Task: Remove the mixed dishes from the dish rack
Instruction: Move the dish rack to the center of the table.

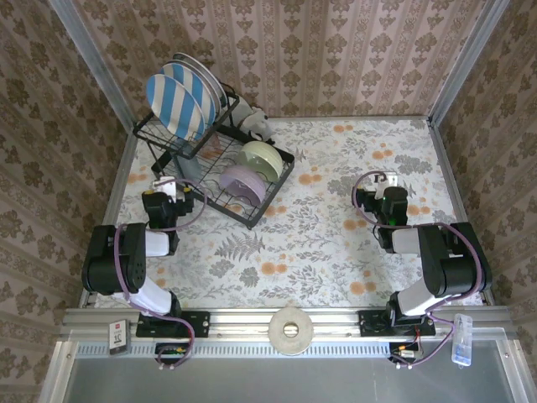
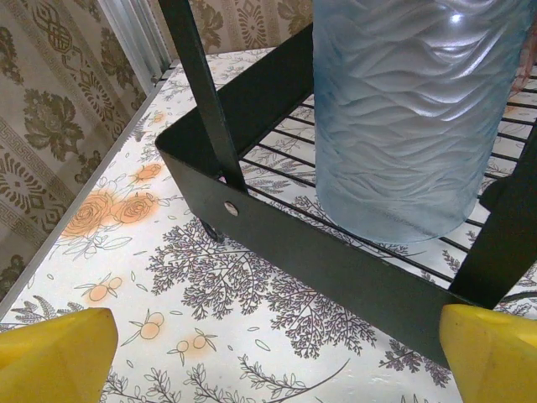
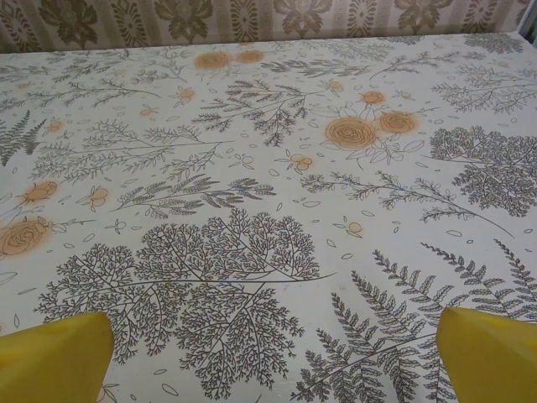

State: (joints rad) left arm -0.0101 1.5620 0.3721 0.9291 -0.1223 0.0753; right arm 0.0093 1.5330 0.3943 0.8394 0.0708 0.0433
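Observation:
The black wire dish rack stands at the table's far left. Blue-and-white striped plates stand upright on its upper tier. A pale green bowl and a lavender bowl lean in the lower tier. My left gripper sits at the rack's near-left corner, open. In the left wrist view its yellow fingertips frame bare cloth, with the rack's rim and a ribbed grey-blue tumbler just ahead. My right gripper hovers over the right of the table, open and holding nothing.
A grey-white lumpy object lies behind the rack. A tape roll rests on the front rail. Patterned walls close in the table on three sides. The floral cloth stretches between the rack and my right arm.

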